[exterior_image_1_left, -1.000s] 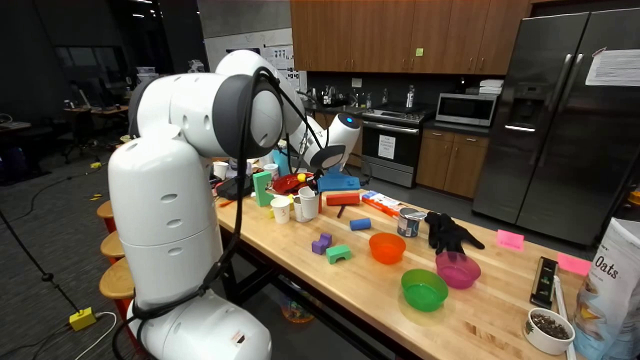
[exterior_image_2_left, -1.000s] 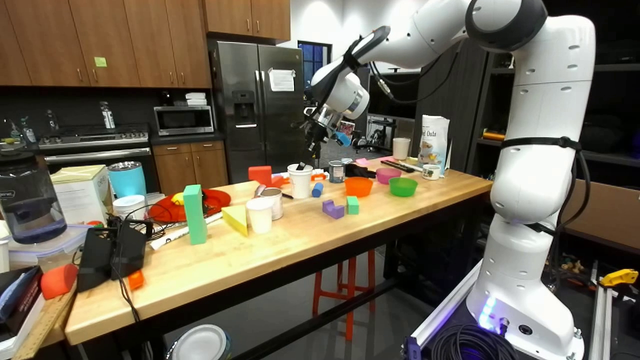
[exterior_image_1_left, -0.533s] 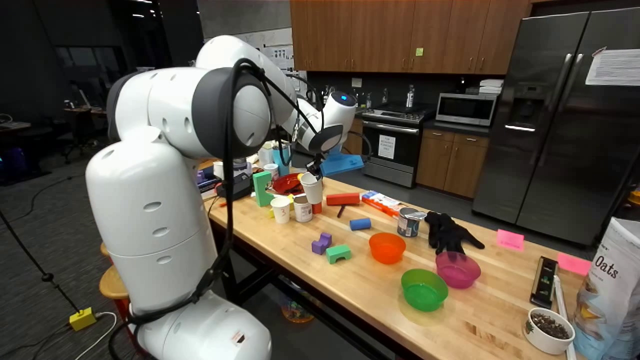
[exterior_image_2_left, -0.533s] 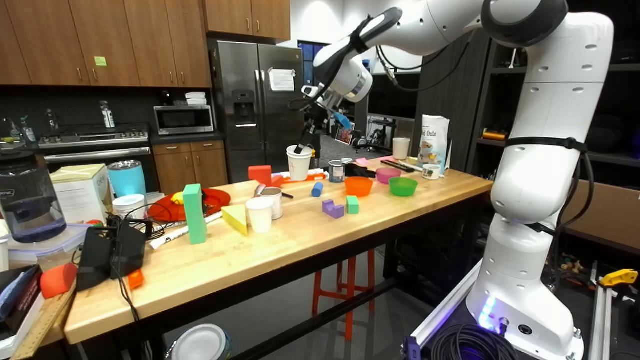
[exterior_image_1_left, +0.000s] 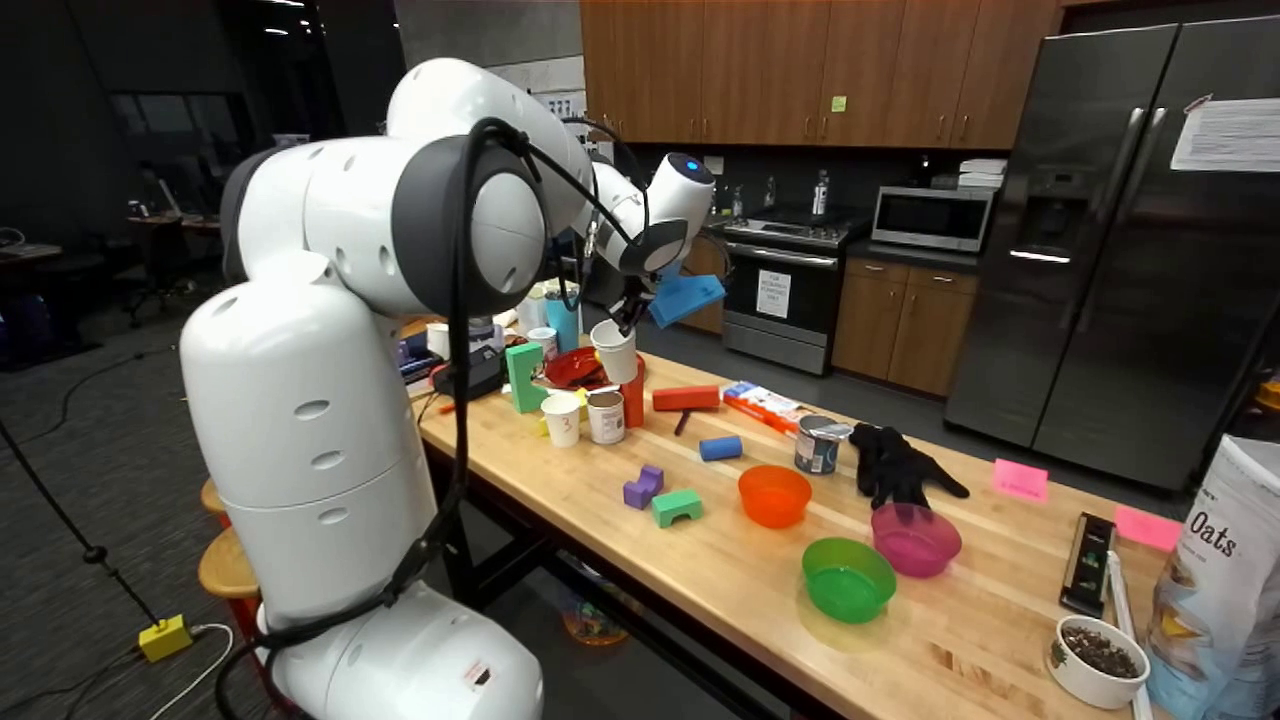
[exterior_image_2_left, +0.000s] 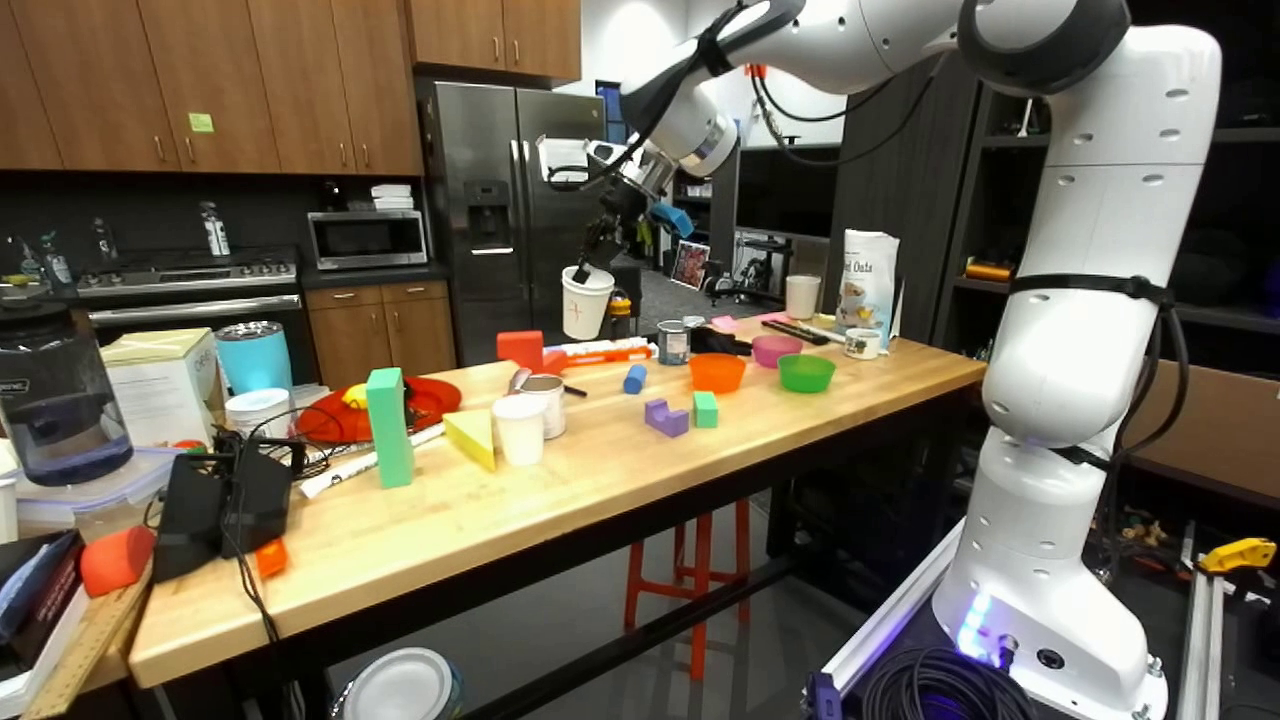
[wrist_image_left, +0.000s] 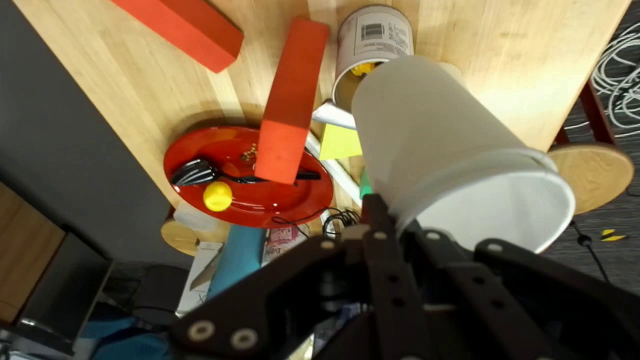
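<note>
Arm (exterior_image_2_left: 1095, 190) stands beside the table (exterior_image_2_left: 600, 465) and arches over it, its gripper (exterior_image_2_left: 584, 271) slanting down above the table, clenched on the rim of a tilted white cup (exterior_image_2_left: 586, 305).

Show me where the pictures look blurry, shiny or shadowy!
Wrist view: the gripper looks dark and slightly blurry, while glints shine on the red plate; in an exterior view: the robot's base lights glare bluish-white; in an exterior view: a greenish shadow lies by the green bowl.

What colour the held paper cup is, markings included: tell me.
The paper cup is white with a red marking, best seen in an exterior view.
</note>
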